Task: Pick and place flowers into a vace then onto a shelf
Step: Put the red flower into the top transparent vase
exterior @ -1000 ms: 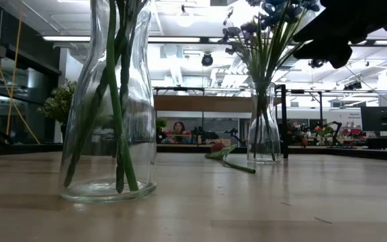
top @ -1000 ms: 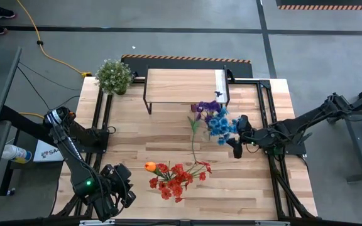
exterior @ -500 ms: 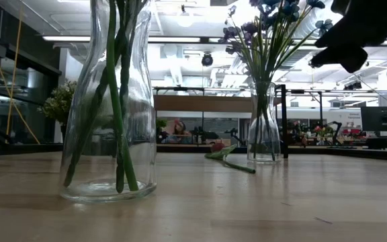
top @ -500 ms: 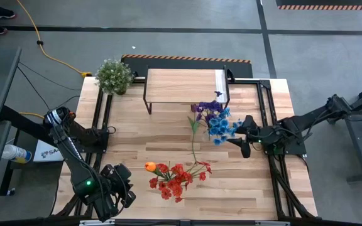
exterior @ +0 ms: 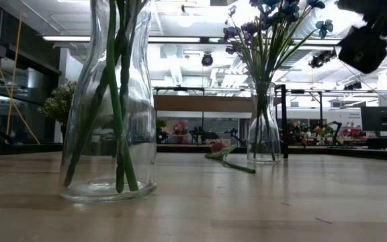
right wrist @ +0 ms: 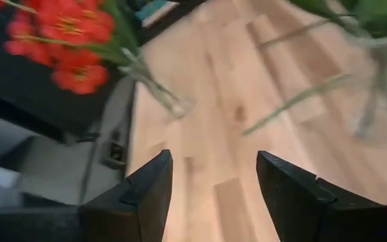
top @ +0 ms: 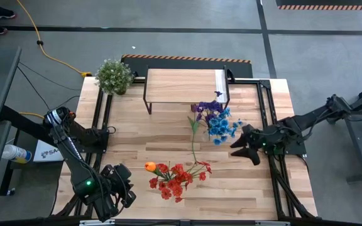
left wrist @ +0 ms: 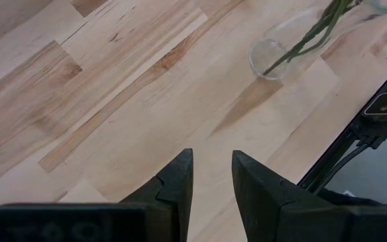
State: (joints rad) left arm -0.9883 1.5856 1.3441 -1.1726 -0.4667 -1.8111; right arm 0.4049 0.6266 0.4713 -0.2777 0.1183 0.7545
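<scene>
Red and orange flowers (top: 171, 177) stand in a glass vase (exterior: 109, 101) near the table's front edge; the right wrist view shows them too (right wrist: 66, 40). Blue and purple flowers (top: 214, 119) stand in a second glass vase (exterior: 264, 128) in front of the shelf (top: 184, 86). One loose flower (top: 193, 141) lies flat on the table between the vases (exterior: 226, 158). My right gripper (top: 246, 150) hovers open to the right of the blue flowers, touching nothing (right wrist: 213, 195). My left gripper (left wrist: 212, 181) waits open at the near left corner (top: 119, 188).
A bushy green potted plant (top: 114, 75) stands at the far left corner beside the shelf. Black frame rails (top: 266, 107) run along the table's left and right sides. Bare wood planks (top: 137, 138) lie on the left half of the table.
My right gripper has drawn back from the blue and purple flowers toward the table's right edge and slightly toward the near edge, turning as it went. In the low view it has moved up and away from the blooms. The blue and purple blooms have shifted a little in their vase; the other flowers and the vases have stayed put.
</scene>
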